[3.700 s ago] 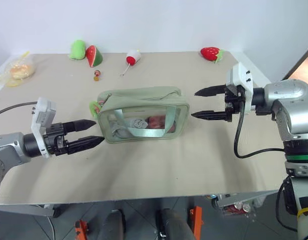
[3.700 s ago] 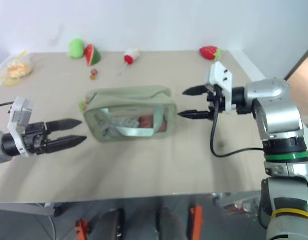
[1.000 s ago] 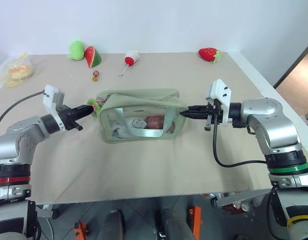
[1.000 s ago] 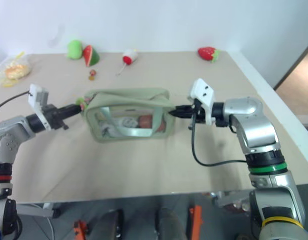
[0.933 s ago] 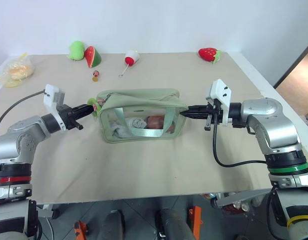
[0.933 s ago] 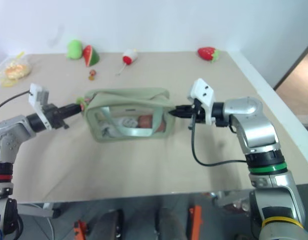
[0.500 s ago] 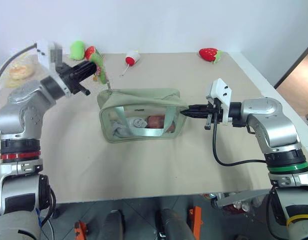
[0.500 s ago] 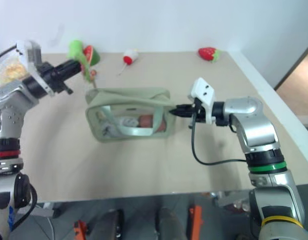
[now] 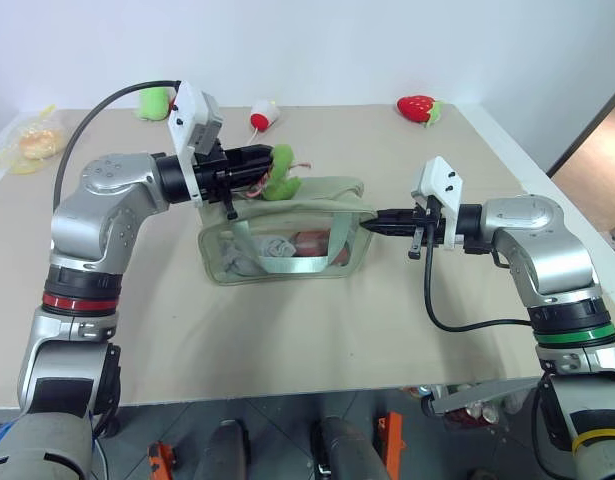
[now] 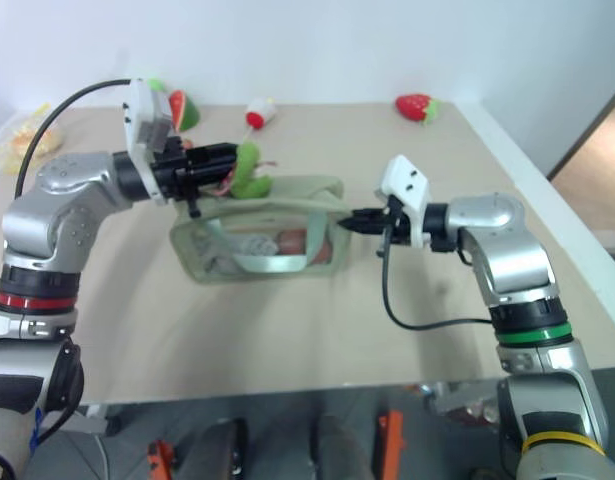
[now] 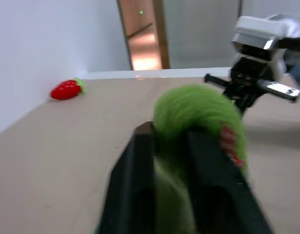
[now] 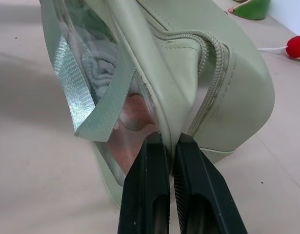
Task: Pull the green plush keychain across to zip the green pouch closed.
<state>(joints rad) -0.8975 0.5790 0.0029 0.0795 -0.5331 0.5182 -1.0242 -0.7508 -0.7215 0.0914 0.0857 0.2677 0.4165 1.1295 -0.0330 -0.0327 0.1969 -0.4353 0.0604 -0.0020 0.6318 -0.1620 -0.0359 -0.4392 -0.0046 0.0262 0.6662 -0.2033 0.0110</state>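
Note:
The green pouch (image 9: 287,240) lies mid-table, with clear sides showing soft items inside and a strap handle across its front. My left gripper (image 9: 268,165) hovers level over the pouch's top, pointing right, shut on the green plush keychain (image 9: 282,173). In the left wrist view the fuzzy plush keychain (image 11: 198,114) bulges between the two black fingers (image 11: 137,165). My right gripper (image 9: 373,225) is shut on the pouch's right end. The right wrist view shows its fingertips (image 12: 154,146) pinching the pouch (image 12: 228,92) below the zipper's curved end.
At the table's far edge lie a strawberry plush (image 9: 419,108), a white and red plush (image 9: 263,114), a rounded green plush toy (image 9: 153,100) and a watermelon slice (image 10: 183,108). A plastic bag (image 9: 31,143) sits at the far left corner.
My left gripper has swung up and to the right with the plush keychain, from the pouch's left end to above its top middle. The right gripper has moved in and shut on the pouch's right end.

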